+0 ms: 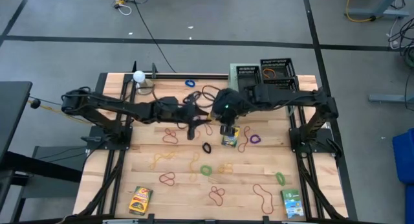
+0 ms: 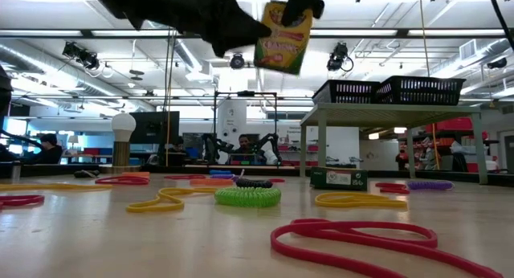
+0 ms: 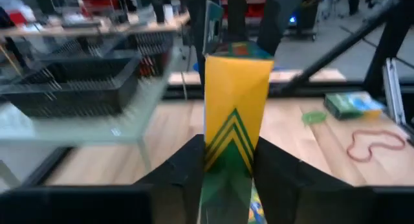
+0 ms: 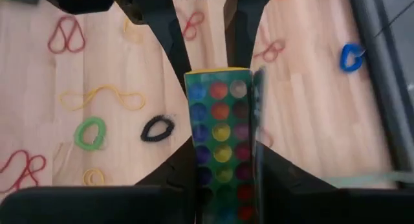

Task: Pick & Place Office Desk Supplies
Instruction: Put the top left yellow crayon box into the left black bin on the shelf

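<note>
Both arms are meeting over the middle of the table (image 1: 129, 175), well above the wood, with a crayon box (image 2: 283, 37) hanging in the air between them. The right tool (image 4: 223, 175) is gripping one end of the box, its fingers (image 4: 173, 175) pressing against both sides. The left tool (image 3: 226, 179) is straddling the other end, a finger on each side, but I cannot tell whether it is clamping or letting go. Below them, rubber bands are lying scattered across the boards: a black loop (image 1: 206, 147), a green one (image 1: 206, 169), a purple one (image 1: 253, 139), red ones (image 1: 217, 196) nearer the front. Another crayon box (image 1: 140, 199) is lying at the front left corner and a green box (image 1: 292, 202) at the front right. Three black baskets (image 1: 277, 70) are sitting on a raised shelf at the back.
</note>
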